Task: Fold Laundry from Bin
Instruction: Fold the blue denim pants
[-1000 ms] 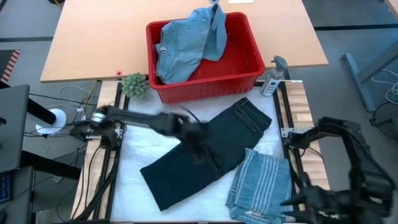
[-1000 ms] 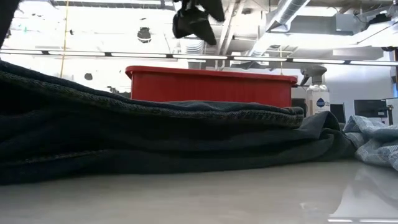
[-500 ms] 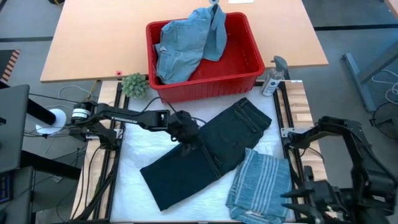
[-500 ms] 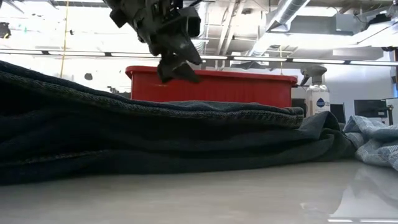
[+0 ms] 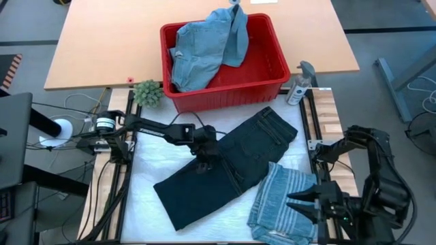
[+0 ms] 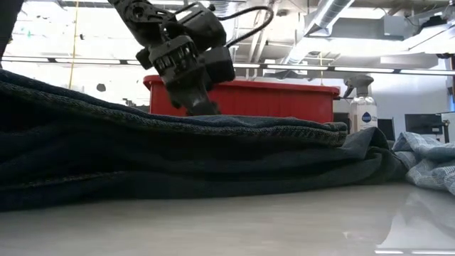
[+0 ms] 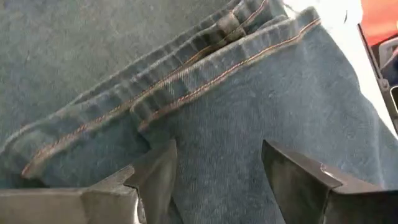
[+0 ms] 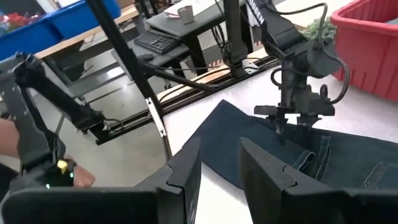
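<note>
I put left gripper (image 5: 202,158) down on trousers (image 5: 228,167), fingers apart, ready to pinch top fold. Trousers flat mid table. Bin (image 5: 272,71) behind holds denim (image 5: 201,47). Right gripper (image 5: 300,202) waits by shirt (image 5: 286,204), fingers a bit apart, empty.

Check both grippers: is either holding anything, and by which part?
Nothing is held. The left gripper stands open over the dark trousers near their seam; the right gripper is open and empty beside the striped shirt.
</note>
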